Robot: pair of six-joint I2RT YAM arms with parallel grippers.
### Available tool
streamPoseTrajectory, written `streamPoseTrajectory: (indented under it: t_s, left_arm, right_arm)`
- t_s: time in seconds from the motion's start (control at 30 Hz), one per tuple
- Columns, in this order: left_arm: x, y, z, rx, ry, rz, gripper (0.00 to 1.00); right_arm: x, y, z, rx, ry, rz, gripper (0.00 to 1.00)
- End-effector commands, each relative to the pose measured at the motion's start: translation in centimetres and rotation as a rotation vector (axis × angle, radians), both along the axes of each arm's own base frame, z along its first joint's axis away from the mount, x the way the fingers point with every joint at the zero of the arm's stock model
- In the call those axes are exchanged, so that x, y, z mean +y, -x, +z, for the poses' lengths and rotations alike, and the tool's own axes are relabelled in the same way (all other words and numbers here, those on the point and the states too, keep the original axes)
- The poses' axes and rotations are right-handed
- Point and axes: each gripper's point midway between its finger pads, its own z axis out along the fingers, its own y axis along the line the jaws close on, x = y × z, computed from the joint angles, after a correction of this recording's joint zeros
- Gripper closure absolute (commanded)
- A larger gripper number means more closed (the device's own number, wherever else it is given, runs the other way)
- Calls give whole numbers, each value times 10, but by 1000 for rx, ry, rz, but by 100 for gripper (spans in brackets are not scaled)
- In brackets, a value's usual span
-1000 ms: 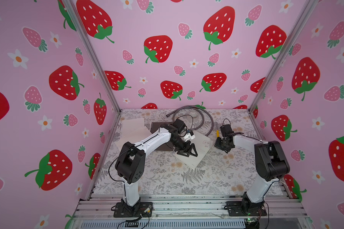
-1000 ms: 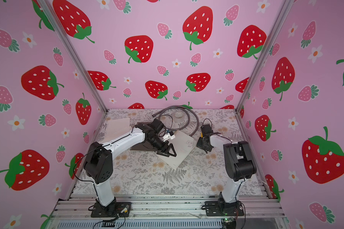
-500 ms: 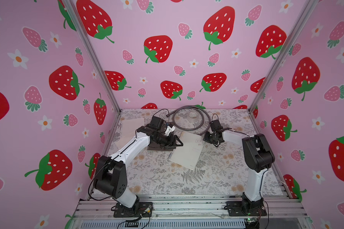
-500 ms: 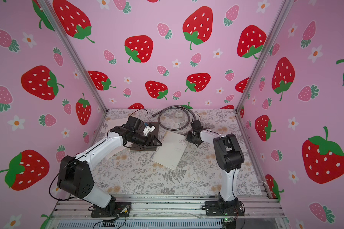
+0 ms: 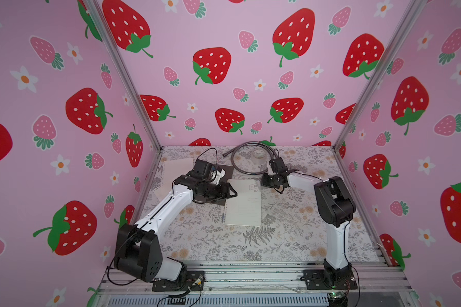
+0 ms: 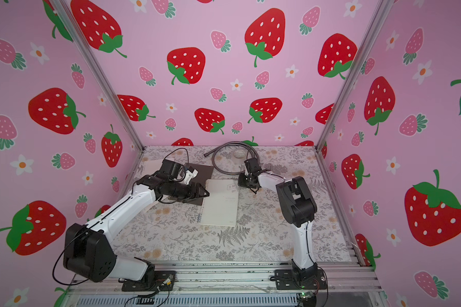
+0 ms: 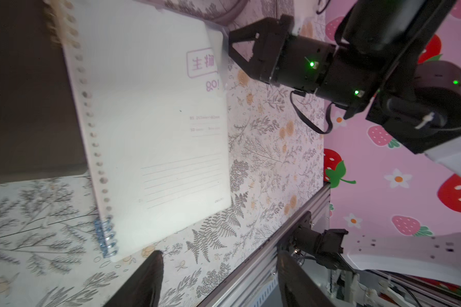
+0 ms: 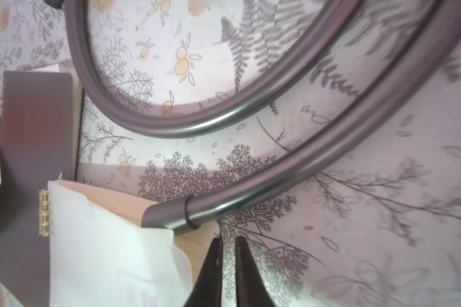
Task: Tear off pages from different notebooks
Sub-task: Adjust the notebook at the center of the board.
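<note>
White-covered notebook [image 5: 244, 204] lies on the worktop [image 5: 290, 239] beside the dark notebook [image 5: 227, 170], left end effector [image 7: 218, 281] spread wide and empty by its spiral, right end effector [image 8: 228, 239] barely parted at its far corner — with nothing pinning it, a pull could drag the book or snag the hose [image 8: 250, 198].

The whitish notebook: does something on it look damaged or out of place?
Yes. On the whitish notebook, the translucent cover is curled up at the corner beside the right gripper, baring the cream page beneath. The end of the grey hose also seems to rest on that corner.
</note>
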Motion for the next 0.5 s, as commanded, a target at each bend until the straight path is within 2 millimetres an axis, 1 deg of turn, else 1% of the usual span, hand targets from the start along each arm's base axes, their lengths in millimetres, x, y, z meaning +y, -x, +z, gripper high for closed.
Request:
streamPoseTrajectory:
  t_s: [0.0,0.03,0.07,0.1,0.13,0.17,0.2,0.27,0.3,0.33,0.37,0.43,0.47]
  left_arm:
    - [52,-15,21,-194,-215,184,30]
    - [65,-17,30,-244,-250,235,28]
    - [84,-19,40,-300,-298,309,25]
    - [104,-20,51,-350,-341,394,17]
    - [123,-20,57,-381,-379,468,0]
    - [147,-20,63,-410,-424,560,0]
    - [171,-18,67,-429,-472,650,0]
    - [215,-12,65,-438,-585,805,0]
    - [239,-7,61,-432,-662,891,0]
    - [258,-3,59,-430,-732,952,0]
    - [274,-2,56,-444,-796,988,0]
    - [291,-11,42,-514,-913,972,0]
    - [302,-11,30,-514,-985,994,0]
  right_arm:
    - [-32,-26,94,-318,129,-109,82]
    - [-49,-26,113,-374,181,-170,80]
    - [-68,-25,131,-425,238,-230,77]
    - [-86,-22,145,-466,297,-283,73]
    - [-103,-19,156,-490,346,-331,69]
    - [-121,-14,161,-497,395,-369,66]
    - [-140,-10,164,-498,441,-407,61]
    - [-175,1,161,-484,535,-471,57]
    - [-193,7,158,-476,580,-502,55]
    - [-205,12,156,-467,608,-519,55]
    - [-217,18,153,-465,631,-524,55]
    - [-236,29,147,-460,653,-535,54]
    - [-247,35,142,-444,663,-546,54]
